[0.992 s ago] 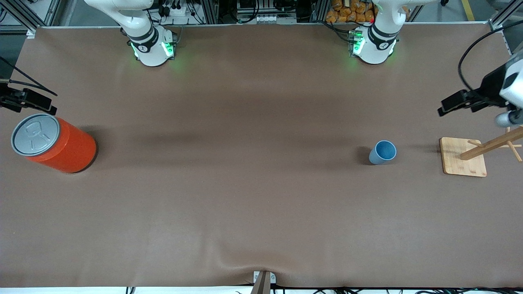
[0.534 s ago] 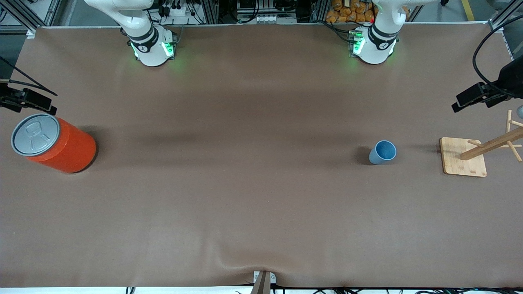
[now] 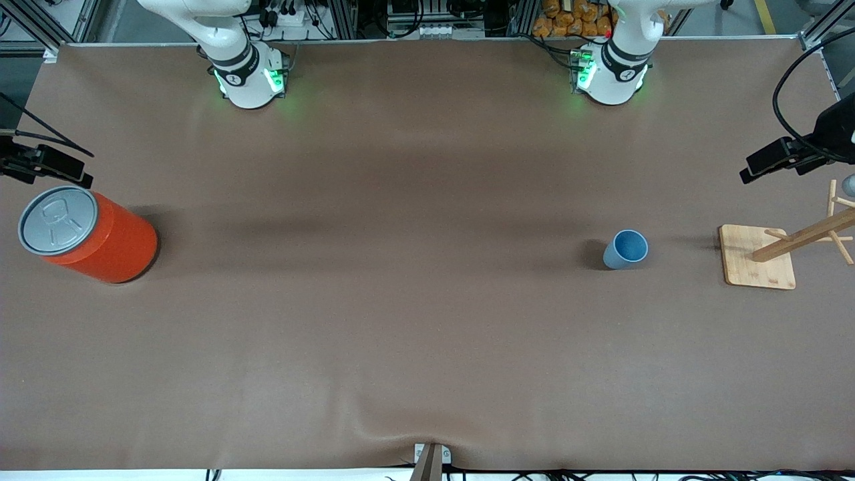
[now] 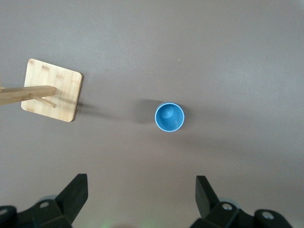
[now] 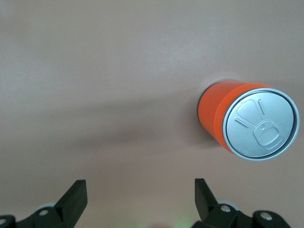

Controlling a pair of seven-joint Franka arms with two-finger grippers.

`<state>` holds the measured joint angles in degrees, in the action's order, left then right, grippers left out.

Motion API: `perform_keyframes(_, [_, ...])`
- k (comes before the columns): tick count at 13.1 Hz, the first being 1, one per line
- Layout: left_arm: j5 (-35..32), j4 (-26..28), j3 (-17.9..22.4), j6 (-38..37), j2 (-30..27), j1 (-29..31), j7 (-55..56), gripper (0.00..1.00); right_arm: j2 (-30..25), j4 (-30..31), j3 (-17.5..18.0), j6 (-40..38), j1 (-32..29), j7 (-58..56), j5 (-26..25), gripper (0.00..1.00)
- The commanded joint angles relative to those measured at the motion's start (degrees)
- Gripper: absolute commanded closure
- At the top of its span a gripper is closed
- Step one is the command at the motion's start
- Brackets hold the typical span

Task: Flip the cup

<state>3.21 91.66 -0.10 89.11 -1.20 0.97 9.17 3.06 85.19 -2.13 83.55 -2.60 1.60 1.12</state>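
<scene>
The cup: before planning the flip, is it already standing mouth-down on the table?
No, the cup stands mouth-up, its darker blue inside showing.

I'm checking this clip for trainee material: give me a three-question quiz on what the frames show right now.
1. True or false: the cup stands upright, mouth up.
2. Which is nearer the left arm's end of the table: A) orange can, B) wooden rack?
3. What does the left gripper hold?

Key: 1 true. 2 B. 3 nothing; its fingers stand open, up in the air, with the cup on the table below; the right gripper is open too, near the can.
</scene>
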Motion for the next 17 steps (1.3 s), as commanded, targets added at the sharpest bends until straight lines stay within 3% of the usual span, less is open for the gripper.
perform_keyframes(1, [-1.6,-1.6,0.0,-1.0,0.1,-0.4,-0.2,0.00,0.2,-1.0,0.5,-0.8,-0.9,-0.5,0.6,0.00])
perform_keyframes(17, [-1.2,-1.7,-0.5,-1.1,0.8,-0.4,0.0,0.00,0.2,-1.0,0.5,-0.8,-0.9,-0.5,0.6,0.00])
